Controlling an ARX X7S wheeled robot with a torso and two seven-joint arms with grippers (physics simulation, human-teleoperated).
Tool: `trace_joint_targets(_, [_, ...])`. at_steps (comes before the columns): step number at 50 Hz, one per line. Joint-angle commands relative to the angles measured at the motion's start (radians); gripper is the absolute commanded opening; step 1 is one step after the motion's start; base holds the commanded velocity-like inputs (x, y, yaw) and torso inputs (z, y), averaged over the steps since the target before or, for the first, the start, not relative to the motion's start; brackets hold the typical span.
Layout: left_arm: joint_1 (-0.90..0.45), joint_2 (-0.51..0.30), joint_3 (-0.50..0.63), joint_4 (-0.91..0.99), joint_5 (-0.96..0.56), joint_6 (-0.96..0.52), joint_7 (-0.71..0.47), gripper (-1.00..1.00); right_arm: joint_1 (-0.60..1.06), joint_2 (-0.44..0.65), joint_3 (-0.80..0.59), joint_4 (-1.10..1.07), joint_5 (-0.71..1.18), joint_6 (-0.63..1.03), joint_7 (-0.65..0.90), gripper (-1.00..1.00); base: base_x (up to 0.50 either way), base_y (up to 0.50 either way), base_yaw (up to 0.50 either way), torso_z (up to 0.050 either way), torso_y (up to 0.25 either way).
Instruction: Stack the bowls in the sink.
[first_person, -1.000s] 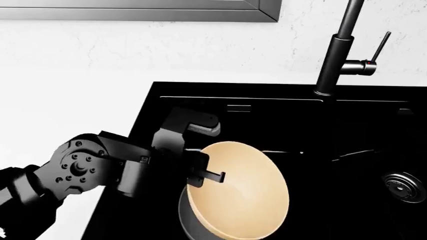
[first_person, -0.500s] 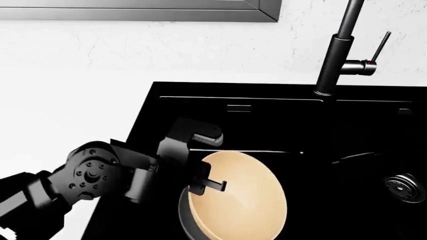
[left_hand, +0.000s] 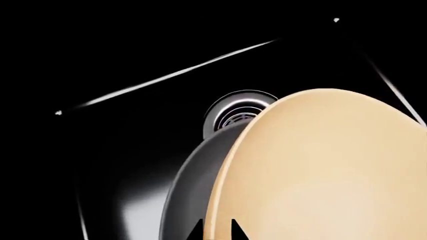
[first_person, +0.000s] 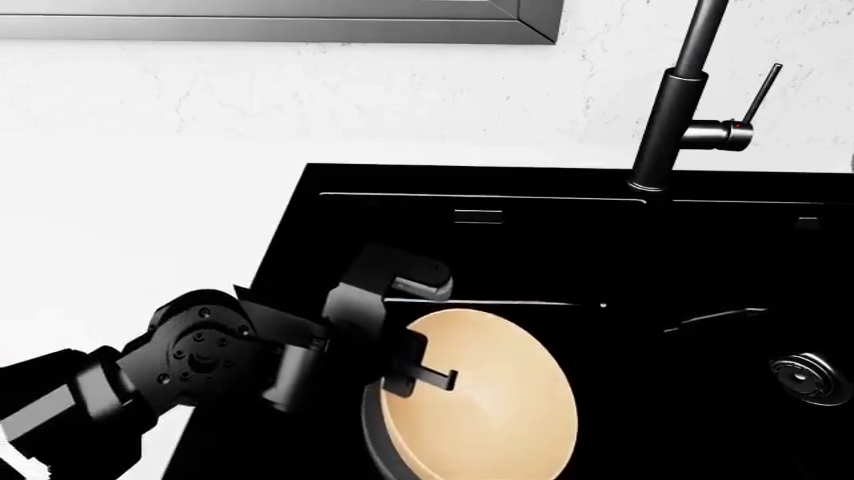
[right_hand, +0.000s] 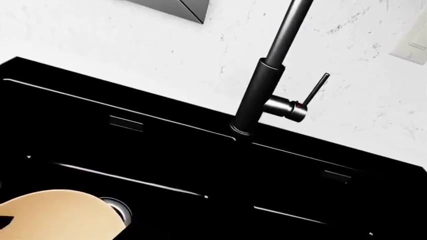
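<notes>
Head view is showing my left gripper (first_person: 416, 372) pinching the far-left rim of the tan bowl (first_person: 487, 395), which is tilting over the grey bowl (first_person: 378, 450) in the sink's (first_person: 561, 190) left basin. I am judging that levelling it, centring it and lowering gently will seat it. My right gripper is out of sight.

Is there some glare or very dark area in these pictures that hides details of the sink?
Head view: the glossy black sink is nearly featureless, only thin highlight lines marking its edges. Left wrist view: the basin is almost pure black; the round metal drain catches light. Right wrist view: evenly lit white wall, sharp dark metal faucet.
</notes>
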Motion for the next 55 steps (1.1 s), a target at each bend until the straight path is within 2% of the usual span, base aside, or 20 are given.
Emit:
trace_joint_targets(1, [0.007,0.012,0.018,-0.016,0.022,0.0,0.011,-1.0,-0.011,0.005,0.0,-0.004,-0.01,-0.003,-0.008,1.0,0.0,0.0,0.0,0.0,0.0])
trace_joint_targets(3, [0.005,0.013,0.024,-0.014,0.028,-0.006,0.007,-1.0,-0.013,0.007,0.0,-0.005,-0.012,-0.003,-0.009,1.0,0.0,0.0,0.0,0.0,0.0])
trace_joint_targets(4, [0.002,0.014,0.026,-0.013,0.03,-0.008,0.004,1.0,-0.014,0.007,0.0,-0.005,-0.012,-0.004,-0.009,1.0,0.0,0.0,0.0,0.0,0.0])
trace_joint_targets(21, [-0.117,-0.044,-0.034,0.08,-0.079,-0.049,-0.109,1.0,-0.008,0.003,0.005,-0.002,-0.001,-0.001,-0.001,1.0,0.0,0.0,0.0,0.0,0.0])
trace_joint_targets(46, [-0.502,-0.232,-0.249,0.232,-0.42,-0.079,-0.333,1.0,0.052,-0.034,0.027,-0.01,0.066,0.0,0.039,1.0,0.0,0.0,0.0,0.0,0.0])
trace_joint_targets(55, [-0.567,-0.282,-0.283,0.261,-0.458,-0.091,-0.355,1.0,0.098,-0.031,0.051,-0.032,0.114,-0.002,0.06,1.0,0.0,0.0,0.0,0.0,0.0])
